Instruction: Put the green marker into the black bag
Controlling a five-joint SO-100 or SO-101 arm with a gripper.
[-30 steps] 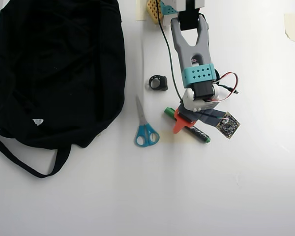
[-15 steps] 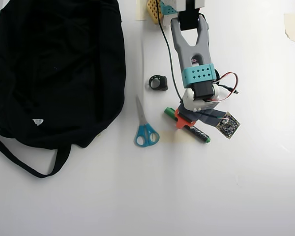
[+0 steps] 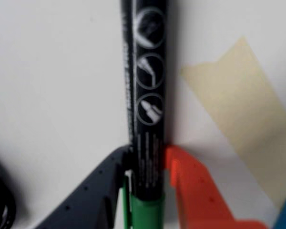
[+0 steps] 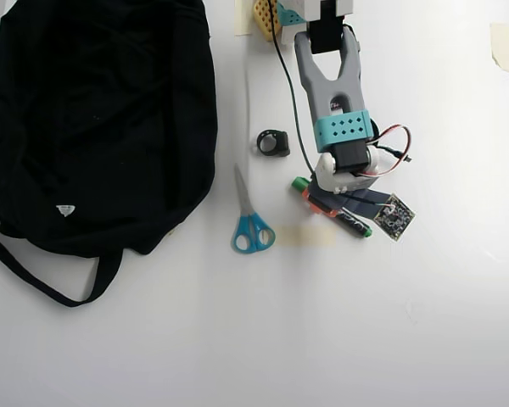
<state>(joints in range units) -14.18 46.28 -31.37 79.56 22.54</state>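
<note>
The green marker (image 3: 150,71) has a black barrel with pale print and a green cap. It sits between my gripper's (image 3: 148,152) dark finger (image 3: 105,186) and orange finger (image 3: 190,186), and both press on the barrel near the cap. In the overhead view the marker (image 4: 356,225) appears slanted under the gripper (image 4: 327,203), right of centre. I cannot tell if it is lifted. The black bag (image 4: 93,119) lies flat at the far left, well apart from the gripper.
Blue-handled scissors (image 4: 250,225) lie between the bag and the gripper. A small black ring (image 4: 273,142) sits above them. A strip of beige tape (image 4: 305,236) is stuck to the white table (image 4: 365,339) just below the marker, and shows in the wrist view (image 3: 248,109).
</note>
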